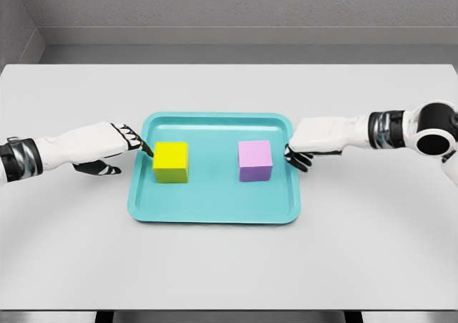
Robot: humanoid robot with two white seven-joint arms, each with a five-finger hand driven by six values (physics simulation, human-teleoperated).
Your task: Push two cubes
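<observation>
Reaching in from nine o'clock, the left hand (107,147) extends flat over the white table (229,266), fingers straight and together, gripping nothing, its fingertips (147,150) crossing the left rim of the teal tray (215,214) and apparently touching, or all but touching, the left face of the yellow cube (171,162). That cube sits in the tray's left half, the purple cube (255,160) in its right half, the two level with each other and well apart across bare tray floor. At three o'clock the right hand (315,140) mirrors the pose, flat and empty, dark fingertips (297,158) at the tray's right rim, near the purple cube but not yet against it. The open, blade-like hands suit a shove rather than a grasp, and their opposed placement suggests the cubes are meant to be driven toward the tray's centre. The left side looks closer to contact, so the push appears barely begun.
</observation>
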